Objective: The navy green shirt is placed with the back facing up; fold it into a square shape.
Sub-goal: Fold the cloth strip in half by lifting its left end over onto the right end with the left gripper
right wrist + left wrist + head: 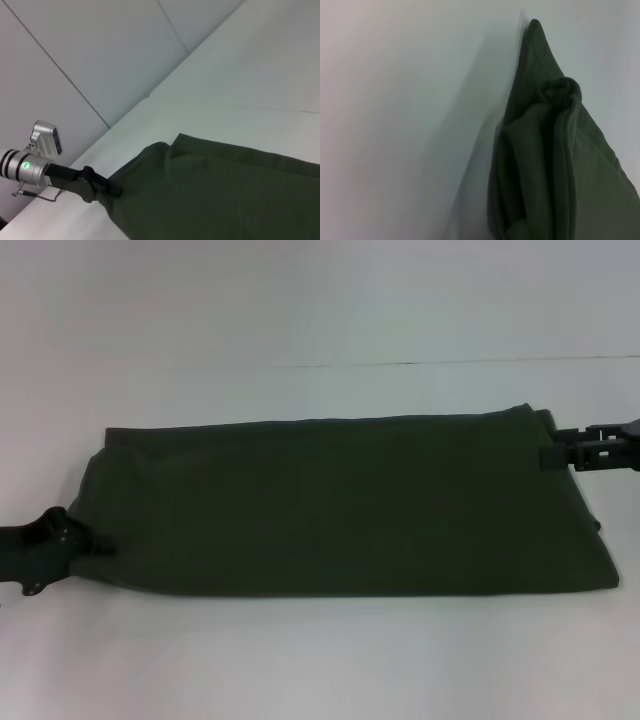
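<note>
The navy green shirt (pixel 340 505) is a long dark olive band stretched left to right across the white table, plain side showing. My left gripper (pixel 103 546) grips its left end near the front corner, shut on the cloth. The right wrist view shows that same left gripper (pixel 116 191) pinching the shirt's edge (pixel 225 195). Bunched folds of the shirt (pixel 560 165) fill the left wrist view, rising to a point. At the shirt's far right corner my right gripper (pixel 548 452) is shut on the cloth.
The white table (pixel 320 660) extends in front of and behind the shirt. A thin seam (pixel 450 363) runs across it at the back. Grey wall panels (pixel 100 60) stand beyond the table's edge in the right wrist view.
</note>
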Robot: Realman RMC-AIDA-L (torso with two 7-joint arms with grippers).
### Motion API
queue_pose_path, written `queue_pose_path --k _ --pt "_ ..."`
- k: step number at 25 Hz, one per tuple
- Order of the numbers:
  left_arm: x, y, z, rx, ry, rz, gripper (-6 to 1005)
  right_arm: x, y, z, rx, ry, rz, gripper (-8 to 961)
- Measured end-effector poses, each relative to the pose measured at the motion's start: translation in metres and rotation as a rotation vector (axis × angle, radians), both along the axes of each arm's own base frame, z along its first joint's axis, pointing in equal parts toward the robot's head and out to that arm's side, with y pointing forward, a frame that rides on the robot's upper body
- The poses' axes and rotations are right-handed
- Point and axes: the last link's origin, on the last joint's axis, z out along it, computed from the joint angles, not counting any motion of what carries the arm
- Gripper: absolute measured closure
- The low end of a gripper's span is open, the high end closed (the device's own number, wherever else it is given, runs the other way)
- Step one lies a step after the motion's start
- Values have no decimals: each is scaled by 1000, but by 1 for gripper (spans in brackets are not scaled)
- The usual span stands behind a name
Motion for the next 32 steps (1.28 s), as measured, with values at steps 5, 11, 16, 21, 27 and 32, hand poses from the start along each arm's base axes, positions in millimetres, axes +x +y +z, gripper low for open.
queue_pose_path --k 5,11,16,21,27,32 --pt "-7 -2 9 14 22 -7 929 1 0 -5 1 -9 6 87" --pt "-17 -8 32 32 61 -30 926 1 1 -12 0 -26 19 87" --pt "-25 -14 58 43 106 -53 924 -2 -1 -19 -2 -24 54 87" --pt "-29 -19 77 51 145 -75 921 -5 -1 -25 -1 -23 76 87" --pt "-31 -19 80 48 164 -87 919 -7 -1 -29 -2 -19 84 87" --pt "-28 -15 90 69 194 -109 916 -6 0 -29 6 -23 80 87"
